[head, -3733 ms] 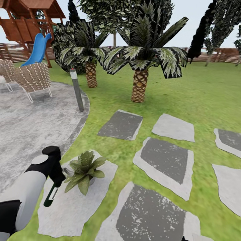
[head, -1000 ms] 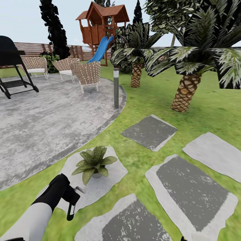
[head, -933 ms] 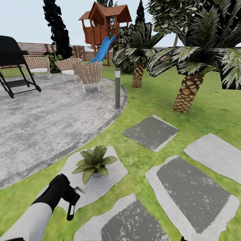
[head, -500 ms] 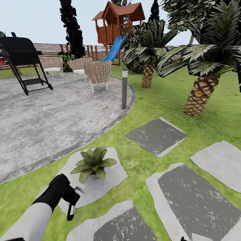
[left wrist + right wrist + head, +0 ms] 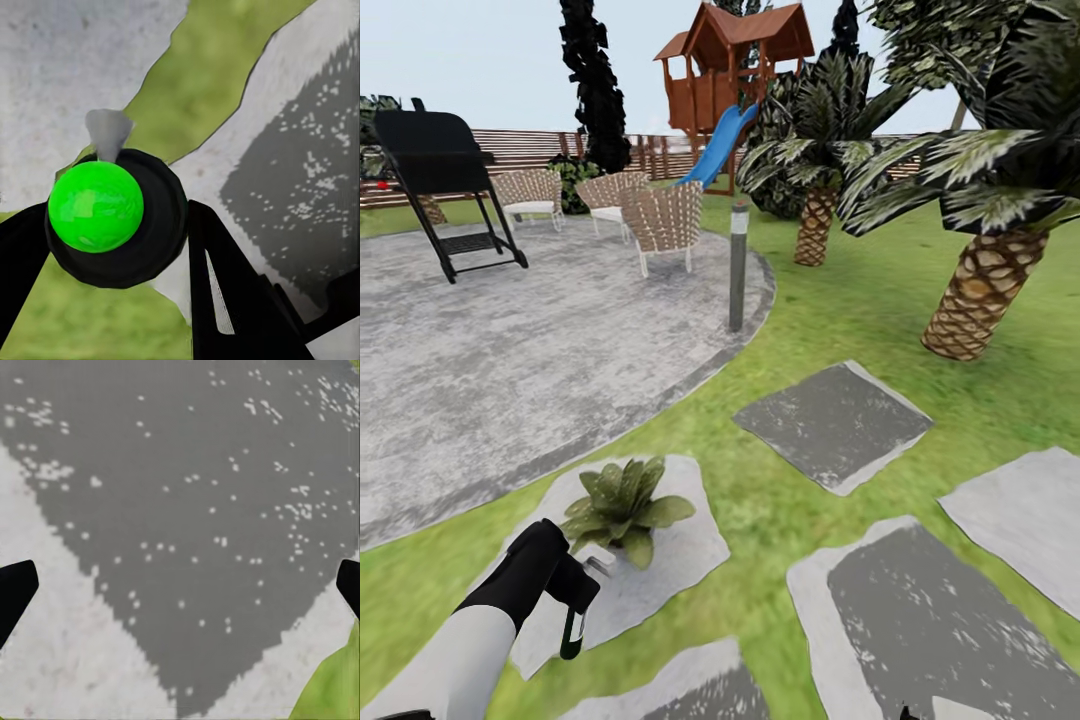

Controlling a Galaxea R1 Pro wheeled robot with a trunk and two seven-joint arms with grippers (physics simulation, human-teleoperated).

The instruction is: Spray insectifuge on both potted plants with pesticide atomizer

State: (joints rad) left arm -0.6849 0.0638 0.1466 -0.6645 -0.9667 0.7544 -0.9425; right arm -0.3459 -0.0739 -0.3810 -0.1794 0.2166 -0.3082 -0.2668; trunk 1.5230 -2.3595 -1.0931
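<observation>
Pesticide atomizer [image 5: 572, 629] gripped in left claw [image 5: 565, 600], no readable label.

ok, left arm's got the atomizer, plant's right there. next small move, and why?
Probably swing the left gripper a little toward the potted plant and aim the nozzle at its leaves. The pesticide atomizer hangs in its fingers just short of the plant, over the pale stepping stone that the pot stands on, and its short spout looks to be level with the pot rather than over the rosette.
</observation>
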